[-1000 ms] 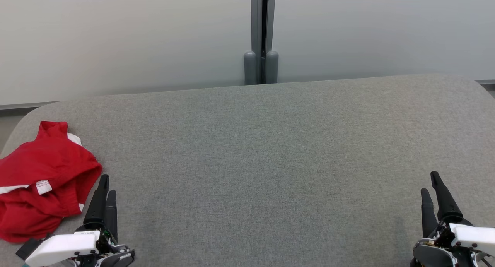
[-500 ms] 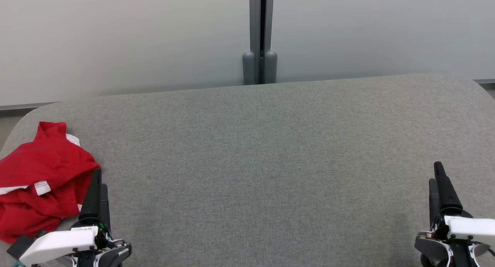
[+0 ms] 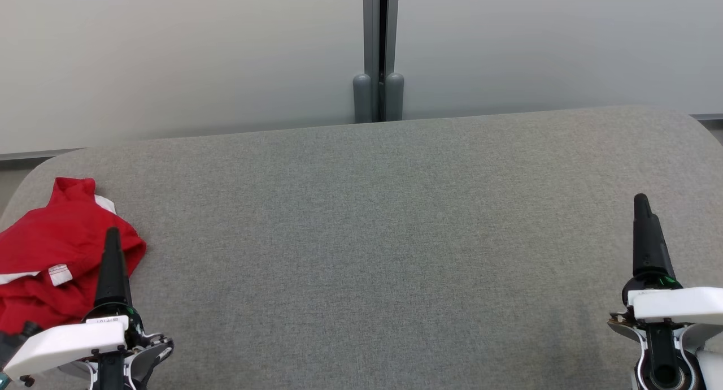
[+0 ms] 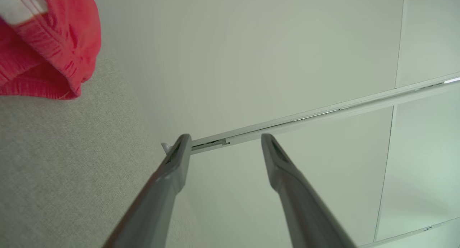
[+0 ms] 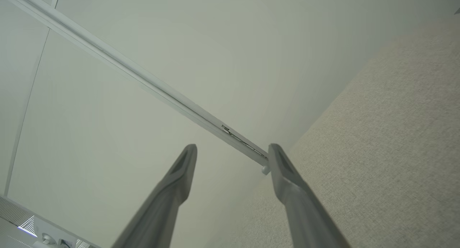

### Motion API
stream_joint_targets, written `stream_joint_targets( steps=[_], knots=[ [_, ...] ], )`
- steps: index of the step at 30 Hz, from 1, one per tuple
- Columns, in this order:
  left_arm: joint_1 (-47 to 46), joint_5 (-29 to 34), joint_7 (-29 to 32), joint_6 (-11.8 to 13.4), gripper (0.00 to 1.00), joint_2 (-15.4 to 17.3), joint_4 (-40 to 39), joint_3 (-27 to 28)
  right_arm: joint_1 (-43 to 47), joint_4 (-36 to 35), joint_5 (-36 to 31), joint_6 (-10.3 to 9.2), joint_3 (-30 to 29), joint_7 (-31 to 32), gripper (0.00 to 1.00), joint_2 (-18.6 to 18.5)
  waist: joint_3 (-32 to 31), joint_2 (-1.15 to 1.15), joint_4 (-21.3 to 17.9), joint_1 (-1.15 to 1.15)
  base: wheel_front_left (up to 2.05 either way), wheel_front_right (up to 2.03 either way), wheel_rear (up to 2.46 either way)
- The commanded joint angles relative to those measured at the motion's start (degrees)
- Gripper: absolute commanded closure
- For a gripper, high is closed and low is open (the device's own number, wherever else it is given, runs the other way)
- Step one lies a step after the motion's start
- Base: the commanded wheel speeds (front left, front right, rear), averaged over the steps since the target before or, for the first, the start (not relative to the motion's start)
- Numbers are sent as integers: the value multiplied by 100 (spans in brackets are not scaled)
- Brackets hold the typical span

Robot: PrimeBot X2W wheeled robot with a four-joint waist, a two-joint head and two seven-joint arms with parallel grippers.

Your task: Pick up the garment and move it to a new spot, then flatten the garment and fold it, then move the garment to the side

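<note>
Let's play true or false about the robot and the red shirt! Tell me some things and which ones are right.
1. The red shirt lies crumpled at the left end of the grey fabric surface. True.
2. The left hand is gripping the shirt. False: its fingers are apart with nothing between them.
3. The right hand is open and empty. True.
4. The right hand is nearer to the shirt than the left hand is. False: the left hand is right by the shirt, and the right hand is at the far right end.
5. A small white tag shows on the shirt. True.
</note>
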Motion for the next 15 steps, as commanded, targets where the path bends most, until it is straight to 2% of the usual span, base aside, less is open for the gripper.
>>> stream_joint_targets(
  steps=[1, 6, 15],
  knots=[
    [-187, 204, -56, -5, 0, 40, -111, 20, -170, -193, -388, 2, 86, -79, 0, -70, 1, 0, -5, 0, 0, 0, 0],
    [-187, 686, -158, -6, 0, 43, -253, -110, -176, -315, -1148, 2, 219, -181, 0, -98, 1, 0, -21, 0, 0, 0, 0],
    [-93, 2499, -331, 74, 0, 48, -633, -585, -136, -430, -2340, 2, 480, -354, 0, -114, 28, 0, -38, 0, 0, 0, 0]
  ],
)
